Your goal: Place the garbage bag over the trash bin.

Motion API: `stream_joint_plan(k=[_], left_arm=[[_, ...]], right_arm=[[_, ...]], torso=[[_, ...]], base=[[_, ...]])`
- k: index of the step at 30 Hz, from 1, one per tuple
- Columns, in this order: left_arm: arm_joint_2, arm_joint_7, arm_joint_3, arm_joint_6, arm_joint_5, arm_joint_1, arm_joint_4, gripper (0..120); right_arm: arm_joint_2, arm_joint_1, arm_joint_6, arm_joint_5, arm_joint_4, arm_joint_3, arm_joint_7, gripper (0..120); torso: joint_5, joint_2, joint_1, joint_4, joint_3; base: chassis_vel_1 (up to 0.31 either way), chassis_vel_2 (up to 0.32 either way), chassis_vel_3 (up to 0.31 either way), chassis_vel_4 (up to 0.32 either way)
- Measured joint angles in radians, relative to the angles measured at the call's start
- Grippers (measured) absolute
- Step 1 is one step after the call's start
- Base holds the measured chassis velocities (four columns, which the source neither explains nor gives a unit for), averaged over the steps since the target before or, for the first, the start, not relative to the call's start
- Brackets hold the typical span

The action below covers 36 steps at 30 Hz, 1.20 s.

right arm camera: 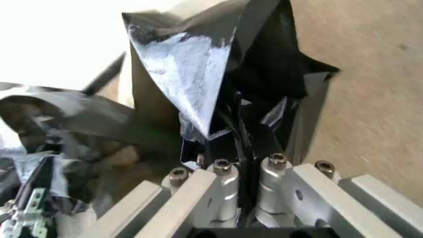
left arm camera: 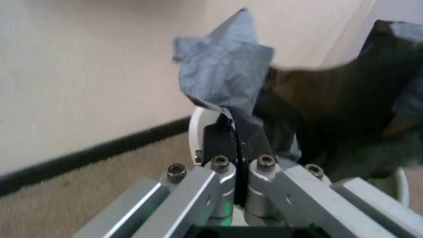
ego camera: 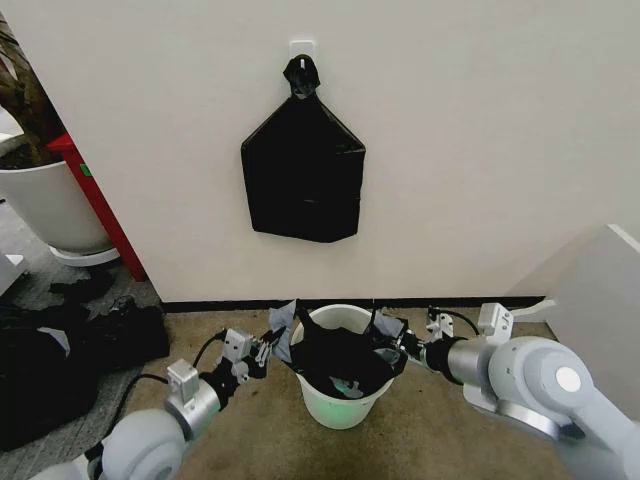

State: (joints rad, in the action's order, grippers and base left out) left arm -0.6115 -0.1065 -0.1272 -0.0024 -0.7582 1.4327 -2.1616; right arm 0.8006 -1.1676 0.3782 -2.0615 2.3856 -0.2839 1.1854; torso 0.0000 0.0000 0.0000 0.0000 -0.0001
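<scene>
Trash bin (ego camera: 342, 405): white, on the floor by the wall. Garbage bag (ego camera: 335, 360): black, apparently sagging inside it, edges raised. Left hand (ego camera: 272, 345) and right hand (ego camera: 392, 338): each clamped on opposite bag edges.

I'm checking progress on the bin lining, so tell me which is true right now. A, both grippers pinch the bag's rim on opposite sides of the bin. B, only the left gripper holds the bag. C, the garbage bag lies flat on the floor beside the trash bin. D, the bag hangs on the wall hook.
A: the left gripper and right gripper are each shut on the rim of the garbage bag, which sits in the mouth of the trash bin.
</scene>
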Motion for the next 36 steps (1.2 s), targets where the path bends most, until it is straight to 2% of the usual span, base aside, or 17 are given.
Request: stream_joint_plan(k=[8, 13, 16, 25, 36], left_arm=[[-0.037, 0.0, 0.018, -0.015, 0.05, 0.059, 0.014, 0], [-0.053, 0.003, 0.031, -0.022, 0.063, 0.054, 0.068, 0], [-0.054, 0.007, 0.032, -0.029, 0.07, 0.055, 0.087, 0], [-0.089, 0.014, 0.051, -0.046, 0.089, 0.049, 0.142, 0], [-0.136, 0.033, 0.073, -0.045, 0.101, 0.015, 0.209, 0]], right_arm=[[0.056, -0.104, -0.002, 0.037, 0.008, 0.015, 0.076, 0], [0.114, -0.138, 0.001, 0.081, -0.037, 0.028, 0.077, 0], [0.123, -0.143, 0.002, 0.089, -0.05, 0.028, 0.077, 0], [0.144, -0.161, 0.004, 0.141, -0.106, 0.025, 0.043, 0], [0.157, -0.141, 0.029, 0.227, -0.206, 0.016, -0.072, 0]], torso=[[0.0, 0.0, 0.0, 0.0001, 0.0], [0.0, 0.0, 0.0, -0.0001, 0.0], [-0.0001, 0.0, 0.0, -0.0001, 0.0], [0.0, 0.0, 0.0, -0.0001, 0.0], [0.0, 0.0, 0.0, -0.0001, 0.0]], base=[[0.0, 0.0, 0.0, 0.0], [0.0, 0.0, 0.0, 0.0], [0.0, 0.0, 0.0, 0.0], [0.0, 0.0, 0.0, 0.0], [0.0, 0.0, 0.0, 0.0]])
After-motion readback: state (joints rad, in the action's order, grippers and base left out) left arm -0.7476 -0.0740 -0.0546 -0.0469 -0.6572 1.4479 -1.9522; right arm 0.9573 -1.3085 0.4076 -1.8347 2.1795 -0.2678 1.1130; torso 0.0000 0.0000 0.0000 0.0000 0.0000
